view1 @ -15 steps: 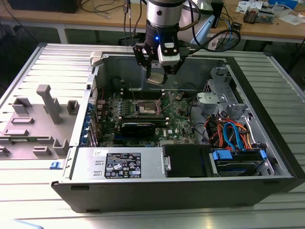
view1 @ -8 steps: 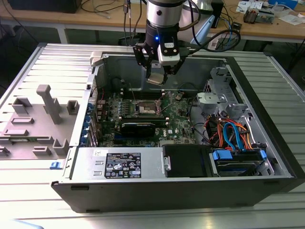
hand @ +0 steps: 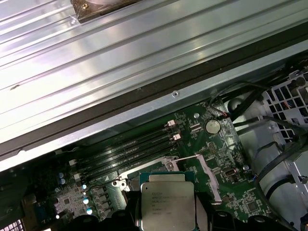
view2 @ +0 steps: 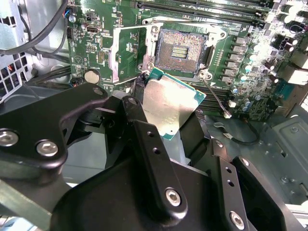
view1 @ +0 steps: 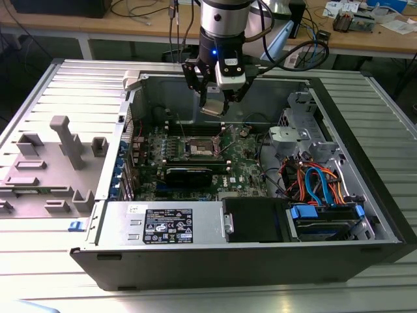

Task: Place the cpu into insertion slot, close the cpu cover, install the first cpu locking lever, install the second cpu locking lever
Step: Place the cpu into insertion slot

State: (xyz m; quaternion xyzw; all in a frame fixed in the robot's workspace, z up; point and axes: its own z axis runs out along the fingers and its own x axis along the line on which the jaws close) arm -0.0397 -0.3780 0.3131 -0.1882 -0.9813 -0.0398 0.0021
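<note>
In the exterior view my gripper (view1: pixel 213 106) hangs inside the open computer case, shut on the cpu (view1: pixel 212 108), a small flat silvery-beige chip. The cpu is in the air, above and slightly behind the insertion slot (view1: pixel 199 151). In the second wrist view the black fingers (view2: pixel 140 126) clamp the cpu (view2: pixel 168 102) by two opposite edges. The insertion slot (view2: pixel 181 50) lies open beyond it, its dark pin field bare. The cpu cover (view2: pixel 126 50) is swung open beside the slot. A thin lever rod (view2: pixel 216 100) sticks out free. In the first wrist view the cpu (hand: pixel 166 202) hides the slot.
Long black memory slots (view1: pixel 195 127) run behind the socket and a black card (view1: pixel 189 175) lies in front of it. Coloured cables and a drive cage (view1: pixel 319 182) fill the exterior view's right. A grey fixture block (view1: pixel 55 163) stands outside the case on the left.
</note>
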